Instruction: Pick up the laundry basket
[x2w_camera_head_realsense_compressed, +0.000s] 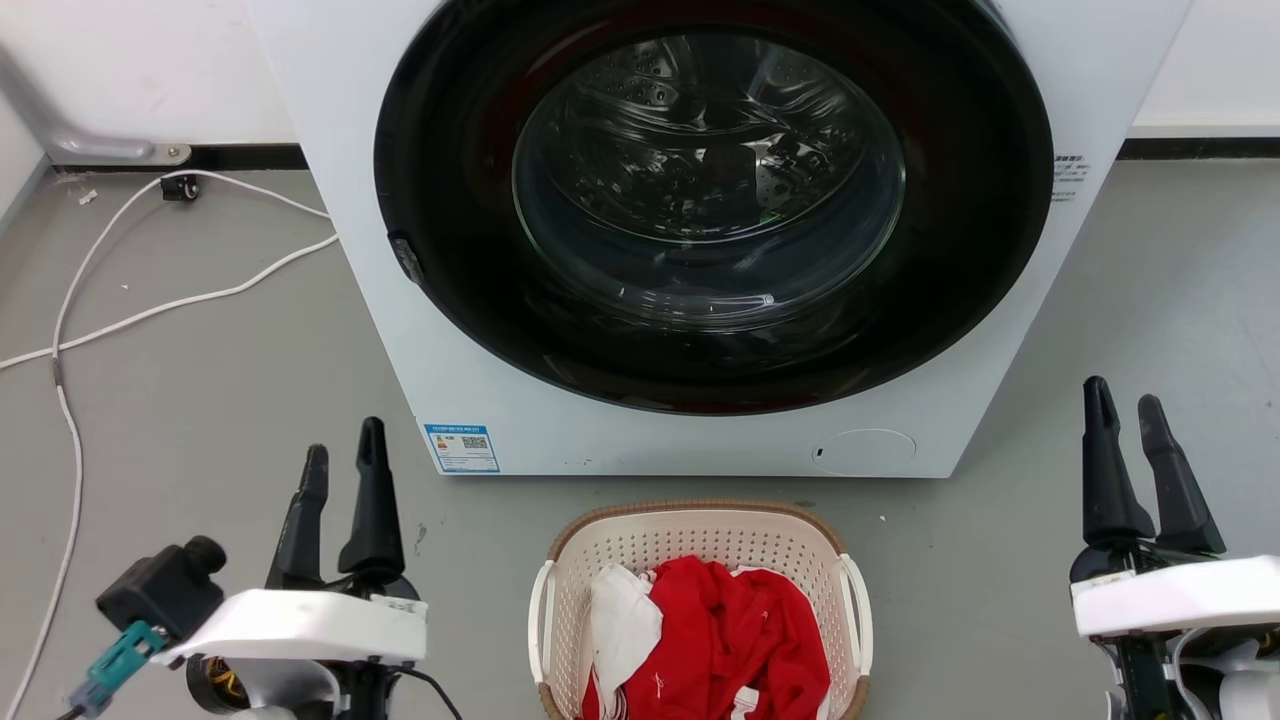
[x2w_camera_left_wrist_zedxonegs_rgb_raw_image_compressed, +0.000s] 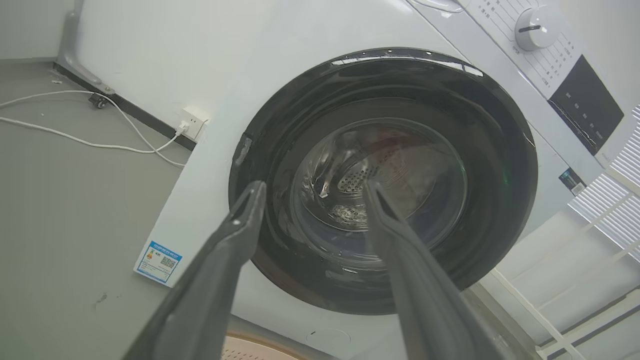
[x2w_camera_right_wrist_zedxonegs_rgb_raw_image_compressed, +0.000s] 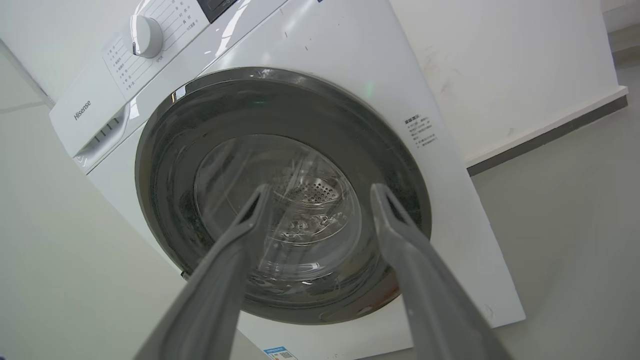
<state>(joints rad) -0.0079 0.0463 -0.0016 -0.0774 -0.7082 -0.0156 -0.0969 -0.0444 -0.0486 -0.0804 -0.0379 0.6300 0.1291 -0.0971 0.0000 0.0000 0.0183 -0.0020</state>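
Laundry basket (x2w_camera_head_realsense_compressed: 700, 535) sits on the grey floor (x2w_camera_head_realsense_compressed: 1100, 280) just in front of the white washing machine (x2w_camera_head_realsense_compressed: 480, 400), heaped with red clothes (x2w_camera_head_realsense_compressed: 730, 640) and a white cloth (x2w_camera_head_realsense_compressed: 620, 620). Left gripper (x2w_camera_head_realsense_compressed: 345, 442) and right gripper (x2w_camera_head_realsense_compressed: 1123, 395) hang either side of it, well apart from its handles, fingers spread and holding nothing, pointing toward the machine's round glass door (x2w_camera_head_realsense_compressed: 710, 180). White cable (x2w_camera_head_realsense_compressed: 150, 310) trails over the floor at the left
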